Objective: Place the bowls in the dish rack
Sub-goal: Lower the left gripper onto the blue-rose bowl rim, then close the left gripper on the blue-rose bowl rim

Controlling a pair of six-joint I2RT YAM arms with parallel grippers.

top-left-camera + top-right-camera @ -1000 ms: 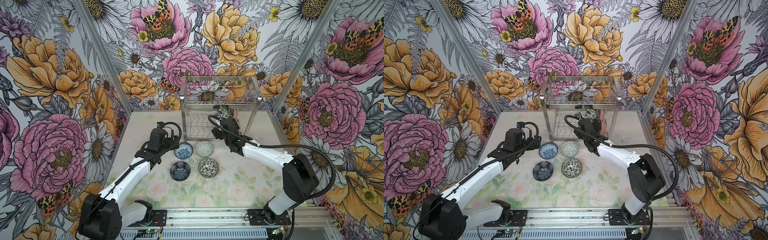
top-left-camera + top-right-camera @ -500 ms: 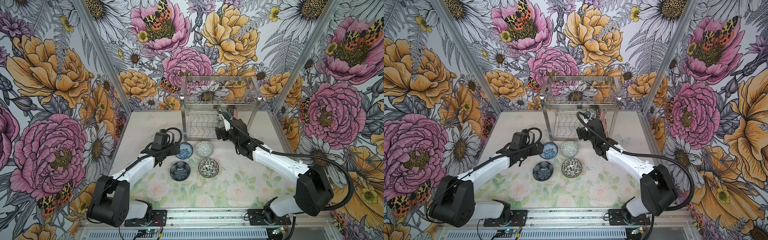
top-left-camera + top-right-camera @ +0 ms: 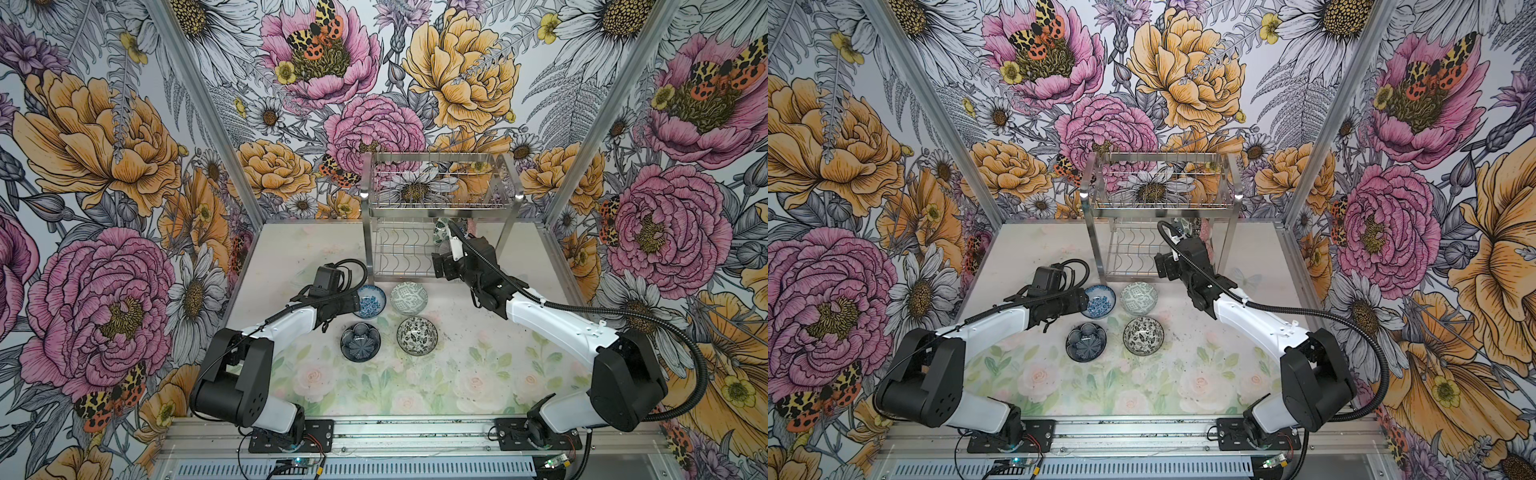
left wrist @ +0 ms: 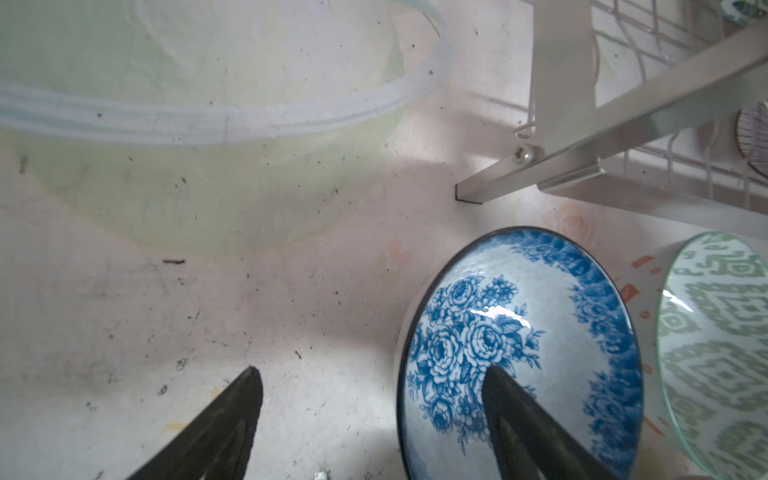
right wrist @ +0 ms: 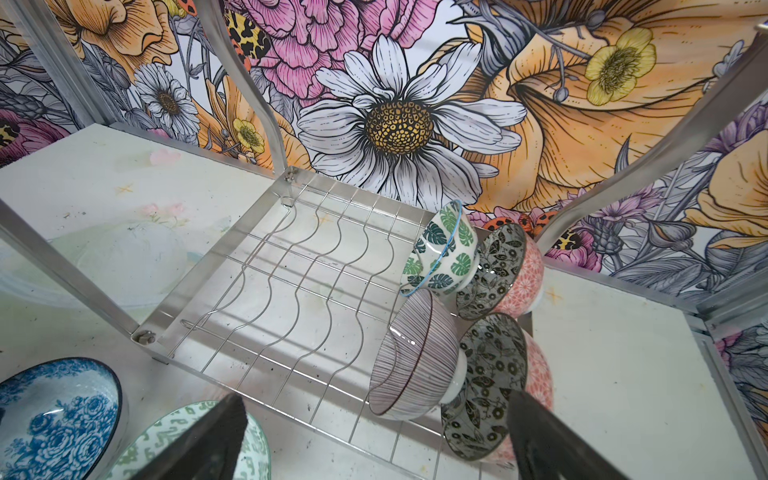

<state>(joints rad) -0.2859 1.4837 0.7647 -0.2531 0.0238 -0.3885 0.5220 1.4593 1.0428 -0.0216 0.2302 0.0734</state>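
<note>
Four bowls sit upright on the table in front of the dish rack: a blue floral bowl, a green patterned one, a dark flower-shaped one and a black-and-white floral one. My left gripper is open and straddles the blue floral bowl's rim, one finger inside and one outside. My right gripper is open and empty before the rack's lower tier. A leaf bowl, a striped bowl and two pink bowls lean there on edge.
A pale rounded shape is printed on the table left of the rack's flat leg. The rack's upper basket holds nothing that I can see. Floral walls close in the back and both sides.
My left gripper has come down onto the blue floral bowl's rim, and its jaws have narrowed a little. My right gripper has turned a little nearly in place, still open.
</note>
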